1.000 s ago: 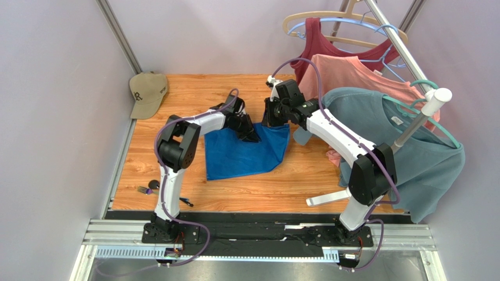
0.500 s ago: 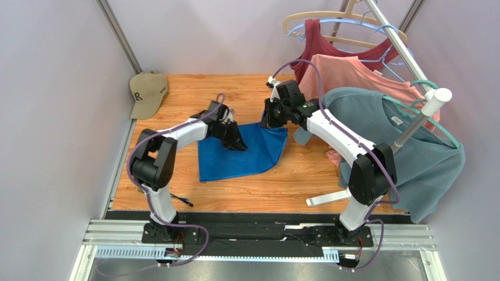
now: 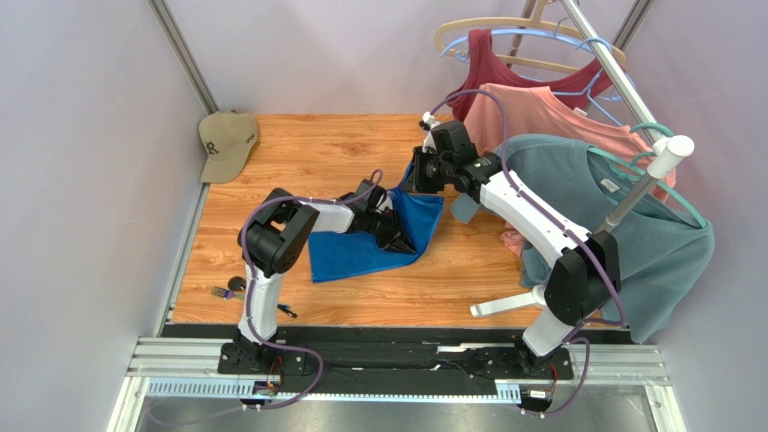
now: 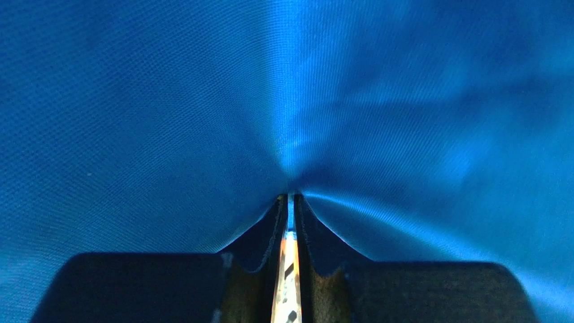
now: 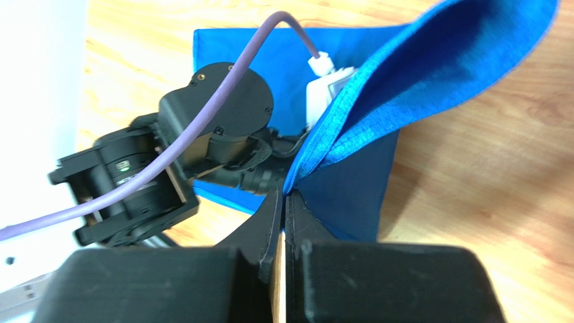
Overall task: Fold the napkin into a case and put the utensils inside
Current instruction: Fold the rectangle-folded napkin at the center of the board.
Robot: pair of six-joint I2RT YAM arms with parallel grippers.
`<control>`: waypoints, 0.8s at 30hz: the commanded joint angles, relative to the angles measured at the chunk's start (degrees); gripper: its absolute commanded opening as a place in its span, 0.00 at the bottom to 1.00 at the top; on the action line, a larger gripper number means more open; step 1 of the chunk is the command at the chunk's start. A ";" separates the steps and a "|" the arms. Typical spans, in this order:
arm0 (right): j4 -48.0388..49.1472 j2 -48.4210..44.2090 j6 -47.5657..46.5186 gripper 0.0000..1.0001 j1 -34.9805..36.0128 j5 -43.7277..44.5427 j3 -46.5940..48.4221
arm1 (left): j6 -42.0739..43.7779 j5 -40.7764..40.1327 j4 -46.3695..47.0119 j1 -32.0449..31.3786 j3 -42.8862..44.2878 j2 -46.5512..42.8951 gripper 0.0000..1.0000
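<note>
**Napkin** [image 3: 356, 252]: royal-blue cloth, mid-table [image 3: 297, 144], with its far right corner lifted off the wood.

**My right gripper** [image 5: 283, 195]: jaws closed on the napkin's raised edge, holding that flap up.

**My left gripper** [image 4: 290, 199]: jaws pinched nearly together on the cloth, which puckers into the tips. From above it sits low beside the lifted flap.

**Utensils** [image 3: 227, 289]: at the table's near left edge, well apart from the napkin.

**Risks, as I judge them:**
- The slick cloth may slide out of either thin pinch if my arms pull against each other.
- My left gripper may have caught two layers, spoiling the fold.
- My wrists are close and could knock together.

**Writing:** the cap [image 3: 225, 142] bears a dark "R" and smaller dark lettering, too small to read. Nothing else is legible.
</note>
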 commanded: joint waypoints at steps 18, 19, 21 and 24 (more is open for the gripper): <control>-0.45 -3.45 0.06 0.00 2.35 0.93 1.09 | 14.07 -7.29 -15.73 15.31 -4.61 -16.95 0.24; -0.54 -3.53 0.15 0.00 2.44 1.02 1.18 | 14.25 -7.55 -15.73 15.32 -3.38 -14.15 0.24; -0.97 -3.45 0.24 0.00 2.88 1.11 1.97 | 13.55 -7.21 -14.51 14.97 -0.83 -11.24 0.24; -1.59 -3.18 0.32 0.00 3.49 2.16 3.29 | 11.97 -7.21 -12.57 13.83 1.37 -5.96 0.23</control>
